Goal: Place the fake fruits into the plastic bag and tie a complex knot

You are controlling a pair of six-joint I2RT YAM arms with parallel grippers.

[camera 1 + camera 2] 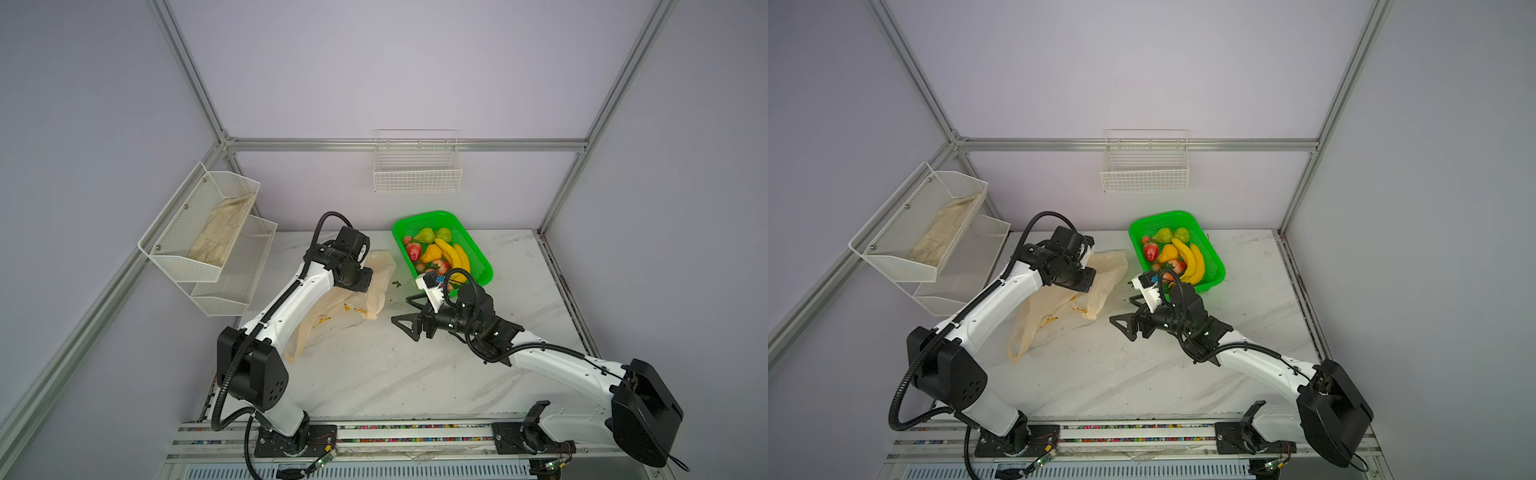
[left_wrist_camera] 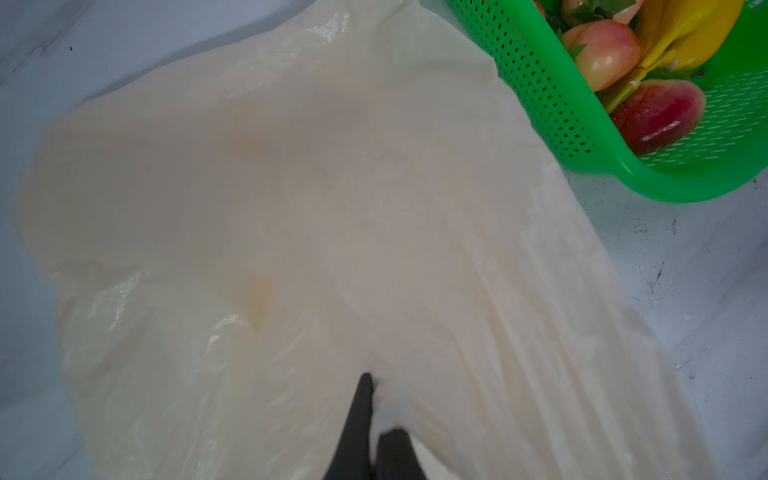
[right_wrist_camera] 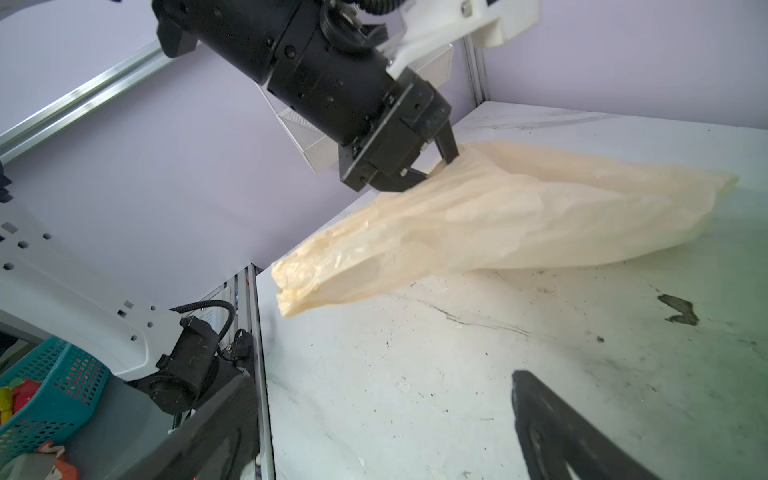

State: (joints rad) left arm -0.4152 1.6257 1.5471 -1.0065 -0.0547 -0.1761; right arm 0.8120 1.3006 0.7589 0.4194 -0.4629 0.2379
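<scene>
Nearest me, my right tool (image 1: 404,312) hangs well above the table (image 1: 374,374) with its jaws spread wide and nothing between them. It points toward the plastic bag (image 1: 328,328) — I judge it is set there to take a second hold on the film, since one pinch alone will not open a mouth. The bag hangs crumpled in the air between my two arms, and I see no fruit in it. A little farther on, my left tool (image 3: 435,167) is closed tight on a fold of the bag's upper side and holds that part raised off the table, so the film tents up beneath it while the rest hangs clear of the surface. Farther back and to the right, close beside the bag, the fake fruits (image 1: 436,253) all sit in the green basket (image 1: 484,277) — near enough, I think, for short carries once the bag gapes.
</scene>
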